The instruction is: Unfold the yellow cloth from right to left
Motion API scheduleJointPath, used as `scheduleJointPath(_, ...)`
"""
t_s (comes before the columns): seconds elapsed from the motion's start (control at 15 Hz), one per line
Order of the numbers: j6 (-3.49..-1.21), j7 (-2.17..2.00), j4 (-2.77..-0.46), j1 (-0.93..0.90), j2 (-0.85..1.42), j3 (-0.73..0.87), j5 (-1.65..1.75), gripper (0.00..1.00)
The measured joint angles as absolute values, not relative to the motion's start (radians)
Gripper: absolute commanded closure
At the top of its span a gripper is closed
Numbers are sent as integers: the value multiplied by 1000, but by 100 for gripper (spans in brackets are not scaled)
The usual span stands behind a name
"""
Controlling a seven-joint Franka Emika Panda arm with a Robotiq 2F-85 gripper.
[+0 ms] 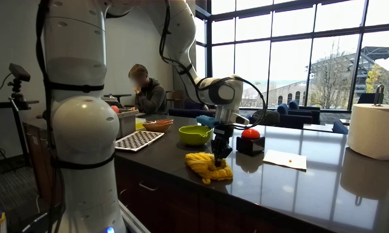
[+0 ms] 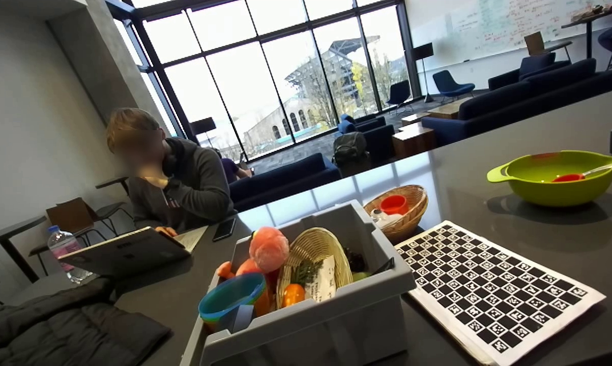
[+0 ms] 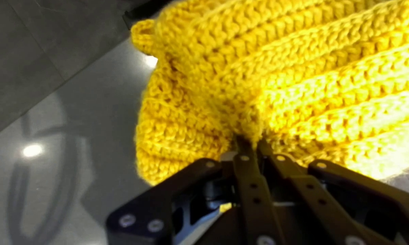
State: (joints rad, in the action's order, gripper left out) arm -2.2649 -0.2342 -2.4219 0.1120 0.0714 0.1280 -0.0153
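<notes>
I am holding the jaws nearly together on a pinched ridge of the yellow cloth [image 1: 199, 161]; in the wrist view I am seeing knit caught right where they are meeting. The cloth is lying rumpled and partly folded on the tabletop [image 1: 163, 152], near its edge, with the green bowl [image 1: 194, 137] standing just behind and the red button [image 1: 250, 133] off to the right in an exterior view.

The layers are worrying me most. How deep the pinch is going I cannot tell; if the jaws are catching the lower layer too, I will be dragging the whole bundle across rather than opening the fold. If they are biting only a few loops of yarn, the springy knit could be slipping free midway.

The edge is bothering me as well: a small corner loop [image 3: 143, 45] is reaching about as far as the tabletop's rim, and whether it is overhanging I cannot tell. Nothing but the jaws is visibly pinning the cloth, so a low sideways pull could be sliding it off. Swinging too wide could also be bumping the bowl. I am leaning toward lifting first, then laying the flap over slowly to the left.
</notes>
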Motion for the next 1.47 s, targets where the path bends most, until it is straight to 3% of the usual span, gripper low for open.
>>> scheduleJointPath(1.47, -2445, -248, -2314, 155, 154, 188, -48, 99)
